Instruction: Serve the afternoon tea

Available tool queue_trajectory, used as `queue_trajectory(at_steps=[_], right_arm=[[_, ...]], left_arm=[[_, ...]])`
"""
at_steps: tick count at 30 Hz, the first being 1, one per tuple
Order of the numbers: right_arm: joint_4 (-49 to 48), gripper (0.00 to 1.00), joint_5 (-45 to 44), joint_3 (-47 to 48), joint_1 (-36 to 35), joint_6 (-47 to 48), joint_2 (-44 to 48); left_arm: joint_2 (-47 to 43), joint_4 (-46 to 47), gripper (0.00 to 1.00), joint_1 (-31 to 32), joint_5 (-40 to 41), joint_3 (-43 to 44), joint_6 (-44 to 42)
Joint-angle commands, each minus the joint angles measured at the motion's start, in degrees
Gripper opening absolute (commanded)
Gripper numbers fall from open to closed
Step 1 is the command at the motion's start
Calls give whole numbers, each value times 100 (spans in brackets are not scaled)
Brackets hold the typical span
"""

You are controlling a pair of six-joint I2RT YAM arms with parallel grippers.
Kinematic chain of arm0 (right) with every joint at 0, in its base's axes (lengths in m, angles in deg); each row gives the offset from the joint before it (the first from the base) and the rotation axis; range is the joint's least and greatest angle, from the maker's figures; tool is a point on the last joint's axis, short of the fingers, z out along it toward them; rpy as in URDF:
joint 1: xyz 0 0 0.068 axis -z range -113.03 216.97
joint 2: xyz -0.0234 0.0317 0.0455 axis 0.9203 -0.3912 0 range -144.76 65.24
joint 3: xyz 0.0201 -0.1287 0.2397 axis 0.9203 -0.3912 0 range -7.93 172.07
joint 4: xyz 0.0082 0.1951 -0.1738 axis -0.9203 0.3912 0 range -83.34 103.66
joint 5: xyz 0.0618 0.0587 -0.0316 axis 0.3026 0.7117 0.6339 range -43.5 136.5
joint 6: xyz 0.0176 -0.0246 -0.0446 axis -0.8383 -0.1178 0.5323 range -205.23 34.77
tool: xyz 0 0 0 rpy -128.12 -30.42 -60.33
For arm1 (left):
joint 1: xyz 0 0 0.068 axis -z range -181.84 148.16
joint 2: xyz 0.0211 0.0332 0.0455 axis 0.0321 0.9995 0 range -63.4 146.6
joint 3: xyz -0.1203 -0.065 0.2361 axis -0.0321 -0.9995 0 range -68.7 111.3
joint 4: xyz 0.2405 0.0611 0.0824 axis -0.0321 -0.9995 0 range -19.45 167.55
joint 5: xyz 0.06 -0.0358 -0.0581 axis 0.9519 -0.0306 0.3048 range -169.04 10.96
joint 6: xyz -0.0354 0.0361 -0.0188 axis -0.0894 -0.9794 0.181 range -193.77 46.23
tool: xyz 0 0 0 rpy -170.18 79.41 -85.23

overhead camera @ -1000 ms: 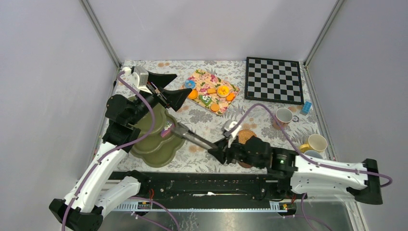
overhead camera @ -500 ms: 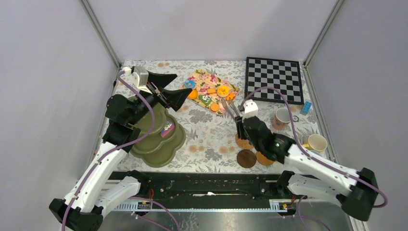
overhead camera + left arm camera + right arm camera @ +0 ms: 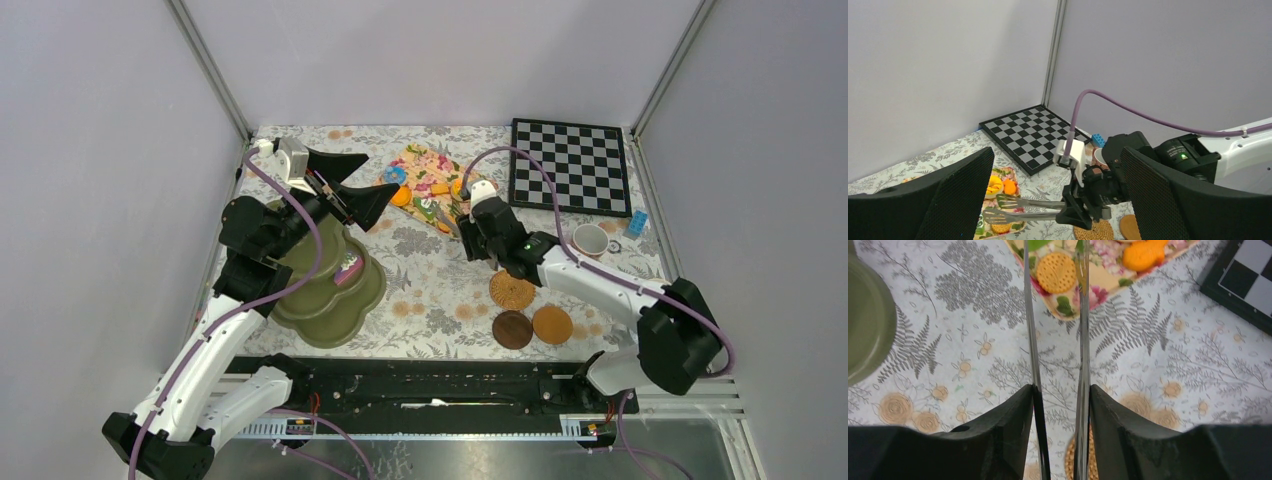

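The olive-green stand [image 3: 330, 290] sits at the left with a purple pastry [image 3: 348, 266] on it. My left gripper [image 3: 380, 172] hangs open and empty above it. My right gripper [image 3: 468, 232] is shut on the metal tongs [image 3: 447, 217]. In the left wrist view the tongs' blades [image 3: 998, 209] stand apart and empty over the floral tray [image 3: 428, 160]. That tray holds a biscuit [image 3: 1055, 272], an orange pastry [image 3: 1143, 255] and a doughnut [image 3: 993, 182]. A woven coaster [image 3: 512, 290], a dark one [image 3: 512, 329] and a tan one [image 3: 552, 324] lie near the front. The brownish-pink mug [image 3: 590, 240] stands to the right.
The chessboard [image 3: 570, 165] lies at the back right with a blue brick [image 3: 637, 223] beside it. My right arm's elbow [image 3: 675, 330] covers the right side of the table. The stand's rim [image 3: 868, 330] shows at the left of the right wrist view.
My right arm swung the tongs from the stand, where the purple pastry stayed, across to the floral tray. The left arm has not moved.
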Motion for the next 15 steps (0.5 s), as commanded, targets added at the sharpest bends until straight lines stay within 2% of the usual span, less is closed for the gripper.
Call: queue_trajectory(at_steps=[1,15], right_arm=[[-412,52,369,551,112,213,-371],[-419,55,317,1195,120,494,-1241]], left_arm=[[-14,257,99,10,-95,28,-26],[52,265,99,10,-108,28,-17]])
